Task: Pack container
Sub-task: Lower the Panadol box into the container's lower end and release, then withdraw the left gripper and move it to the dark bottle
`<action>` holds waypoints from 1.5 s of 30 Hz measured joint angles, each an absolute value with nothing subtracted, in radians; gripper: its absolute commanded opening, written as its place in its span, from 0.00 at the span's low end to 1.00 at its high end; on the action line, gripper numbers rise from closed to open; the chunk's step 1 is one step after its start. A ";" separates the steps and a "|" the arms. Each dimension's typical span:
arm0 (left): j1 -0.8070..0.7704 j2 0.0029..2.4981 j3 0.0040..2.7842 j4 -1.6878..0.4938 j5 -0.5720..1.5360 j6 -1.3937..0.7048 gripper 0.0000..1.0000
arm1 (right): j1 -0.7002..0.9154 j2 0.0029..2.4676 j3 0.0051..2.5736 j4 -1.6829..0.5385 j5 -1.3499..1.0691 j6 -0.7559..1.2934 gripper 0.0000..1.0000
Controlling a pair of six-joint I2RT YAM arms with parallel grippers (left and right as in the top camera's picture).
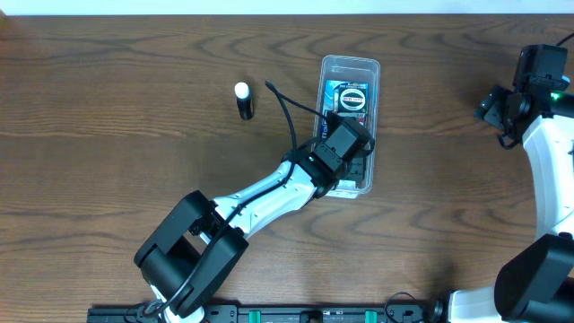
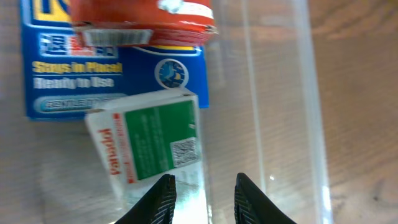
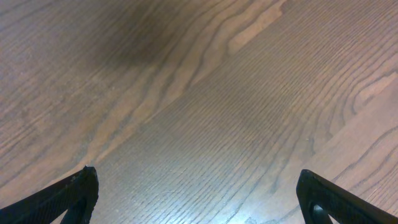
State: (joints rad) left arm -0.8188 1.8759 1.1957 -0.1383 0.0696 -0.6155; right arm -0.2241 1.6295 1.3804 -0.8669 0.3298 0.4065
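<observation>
From overhead, the container [image 1: 351, 68] lies on the wooden table [image 1: 126, 152] a little right of centre, its long side running away from us. In its far half we see a blue card pack [image 1: 352, 97] with a round item on it. The left gripper [image 1: 345, 148] hangs over the near half and hides what lies under it. A small black stick with a white cap [image 1: 243, 100] stands on the table to the left, well apart from the tub. The right gripper [image 1: 499, 106] sits near the right edge, away from everything.

In the left wrist view we look down into the container [image 2: 283, 93]. The blue card pack [image 2: 118, 74] lies flat on its floor, and a red-orange rounded item [image 2: 143, 22] rests on the pack's far part. A small white and green box [image 2: 149, 146] lies tilted, overlapping the pack's near edge. The left gripper [image 2: 204, 182] has its jaws drawn almost together just beside that box, with nothing that we can make out between them.

In the right wrist view we see only bare wood, and the right gripper [image 3: 198, 175] has its jaws spread wide and empty.
</observation>
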 measured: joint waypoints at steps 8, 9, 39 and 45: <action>-0.819 1.862 1.213 -0.156 0.118 -0.544 0.50 | -0.224 1.629 1.380 -0.867 0.329 0.406 0.99; -0.819 1.849 1.224 -0.175 0.119 -0.533 0.52 | -0.224 1.629 1.380 -0.867 0.330 0.406 0.99; -0.307 1.763 1.915 -1.178 -0.071 -0.307 0.98 | -0.224 1.629 1.380 -0.868 0.330 0.406 0.99; -0.290 1.890 1.923 -1.118 -0.051 -0.272 0.98 | -0.224 1.629 1.380 -0.867 0.330 0.406 0.99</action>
